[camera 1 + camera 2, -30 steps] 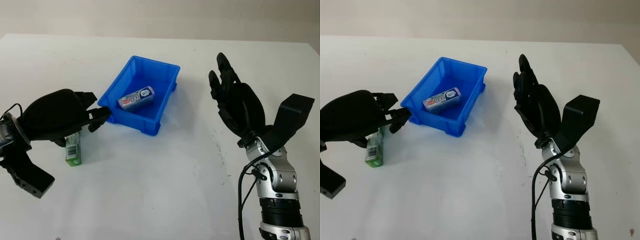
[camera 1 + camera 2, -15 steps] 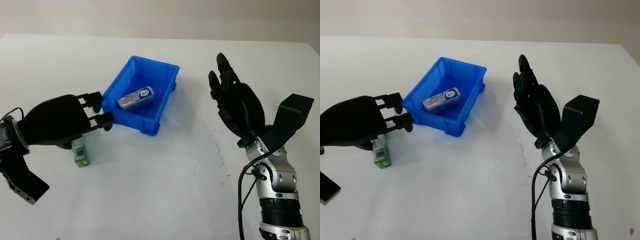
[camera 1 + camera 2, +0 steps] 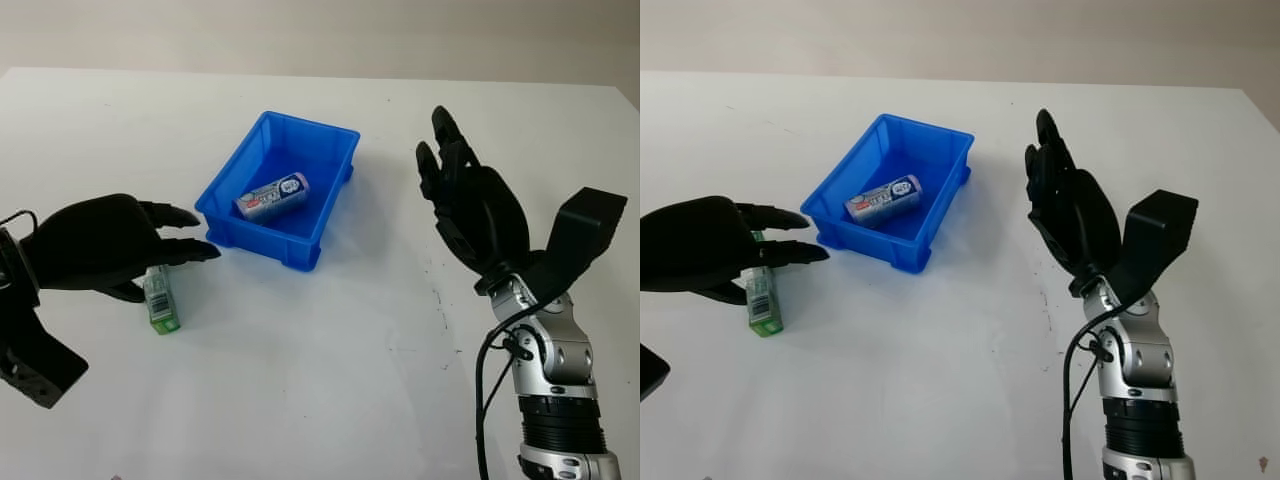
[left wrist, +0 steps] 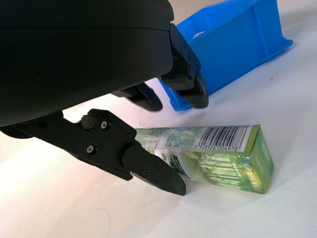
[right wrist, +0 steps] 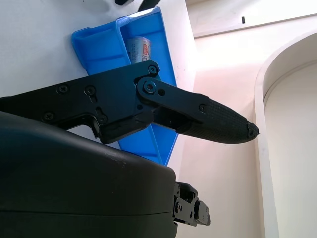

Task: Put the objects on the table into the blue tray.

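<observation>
A blue tray [image 3: 246,225] stands at the table's middle left, with a small silver can [image 3: 272,196] lying inside it. A green carton [image 3: 160,300] lies on the table left of the tray; the left wrist view shows the green carton [image 4: 223,157] flat on its side with a barcode. My left hand [image 3: 150,245] hovers open just over the carton's far end, holding nothing, fingers pointing toward the tray. My right hand [image 3: 450,165] is raised open to the right of the tray.
The white table [image 3: 320,370] runs bare in front of the tray and between the two hands. Its far edge meets a pale wall.
The left hand has opened and shifted a little, and now sits over the carton. The carton turned from its first pose. The right hand has not moved.
</observation>
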`<state>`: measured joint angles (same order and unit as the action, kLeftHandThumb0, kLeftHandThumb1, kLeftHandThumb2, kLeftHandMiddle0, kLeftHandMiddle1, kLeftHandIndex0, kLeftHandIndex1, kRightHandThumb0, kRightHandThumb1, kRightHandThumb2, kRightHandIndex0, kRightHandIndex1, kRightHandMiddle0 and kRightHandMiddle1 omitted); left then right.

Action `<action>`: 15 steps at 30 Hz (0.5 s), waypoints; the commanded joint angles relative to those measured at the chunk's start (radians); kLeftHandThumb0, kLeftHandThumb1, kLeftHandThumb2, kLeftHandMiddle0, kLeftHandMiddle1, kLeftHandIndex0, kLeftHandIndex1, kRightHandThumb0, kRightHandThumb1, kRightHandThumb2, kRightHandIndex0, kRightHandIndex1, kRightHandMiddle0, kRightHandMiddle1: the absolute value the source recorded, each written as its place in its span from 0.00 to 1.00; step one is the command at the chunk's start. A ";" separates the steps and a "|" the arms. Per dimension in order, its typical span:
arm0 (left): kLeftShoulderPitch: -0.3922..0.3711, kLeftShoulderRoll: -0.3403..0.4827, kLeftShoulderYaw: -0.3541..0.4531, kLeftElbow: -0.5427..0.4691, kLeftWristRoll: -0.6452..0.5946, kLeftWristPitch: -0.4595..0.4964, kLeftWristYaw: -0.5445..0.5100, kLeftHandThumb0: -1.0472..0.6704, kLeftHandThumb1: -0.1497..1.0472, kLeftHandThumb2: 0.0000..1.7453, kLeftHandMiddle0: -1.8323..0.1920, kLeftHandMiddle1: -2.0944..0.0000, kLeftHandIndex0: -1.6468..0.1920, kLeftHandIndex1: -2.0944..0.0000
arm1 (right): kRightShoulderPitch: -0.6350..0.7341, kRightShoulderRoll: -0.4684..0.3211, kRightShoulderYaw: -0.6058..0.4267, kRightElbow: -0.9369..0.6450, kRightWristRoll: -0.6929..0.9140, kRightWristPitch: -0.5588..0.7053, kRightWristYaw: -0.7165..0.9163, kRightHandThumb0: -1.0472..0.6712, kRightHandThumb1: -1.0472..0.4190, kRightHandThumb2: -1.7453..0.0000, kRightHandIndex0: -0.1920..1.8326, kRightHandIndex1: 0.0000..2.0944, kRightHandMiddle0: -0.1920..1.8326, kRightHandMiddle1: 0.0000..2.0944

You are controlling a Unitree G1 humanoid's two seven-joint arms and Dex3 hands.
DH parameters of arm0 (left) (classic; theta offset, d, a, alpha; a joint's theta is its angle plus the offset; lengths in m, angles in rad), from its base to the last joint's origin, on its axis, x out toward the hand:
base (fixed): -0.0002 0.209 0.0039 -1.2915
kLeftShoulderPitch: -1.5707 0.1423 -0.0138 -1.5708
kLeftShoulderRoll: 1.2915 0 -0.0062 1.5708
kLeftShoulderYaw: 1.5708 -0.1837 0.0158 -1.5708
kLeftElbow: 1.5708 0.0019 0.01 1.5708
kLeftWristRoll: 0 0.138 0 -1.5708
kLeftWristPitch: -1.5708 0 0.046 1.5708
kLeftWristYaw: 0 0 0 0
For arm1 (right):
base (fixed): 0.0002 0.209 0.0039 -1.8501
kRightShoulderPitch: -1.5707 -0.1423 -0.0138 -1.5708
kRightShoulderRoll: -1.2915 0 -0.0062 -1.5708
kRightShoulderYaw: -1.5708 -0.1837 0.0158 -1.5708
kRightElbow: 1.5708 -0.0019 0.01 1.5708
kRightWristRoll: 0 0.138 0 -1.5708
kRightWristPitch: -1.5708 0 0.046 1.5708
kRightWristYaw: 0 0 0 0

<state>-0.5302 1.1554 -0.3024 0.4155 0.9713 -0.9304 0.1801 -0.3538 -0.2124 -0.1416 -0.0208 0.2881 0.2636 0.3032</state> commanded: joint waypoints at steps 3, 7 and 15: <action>0.035 -0.035 -0.024 0.007 -0.005 -0.024 -0.015 0.39 0.87 0.03 0.58 0.83 0.67 0.61 | -0.015 -0.001 -0.004 0.004 0.002 -0.014 -0.001 0.16 0.00 0.57 0.00 0.00 0.00 0.00; 0.043 -0.039 -0.026 0.002 0.029 -0.024 0.024 0.50 0.94 0.03 0.79 0.14 0.74 0.26 | -0.015 -0.004 -0.003 0.000 -0.001 -0.014 0.000 0.16 0.00 0.57 0.00 0.00 0.00 0.00; 0.066 -0.033 -0.028 -0.019 0.030 -0.011 -0.032 0.36 0.84 0.02 0.73 0.00 0.70 0.26 | -0.017 -0.001 -0.009 0.002 0.005 -0.015 -0.001 0.16 0.00 0.57 0.00 0.00 0.00 0.00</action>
<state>-0.5102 1.1476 -0.2975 0.4051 0.9924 -0.9354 0.1631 -0.3554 -0.2125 -0.1434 -0.0198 0.2882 0.2623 0.3030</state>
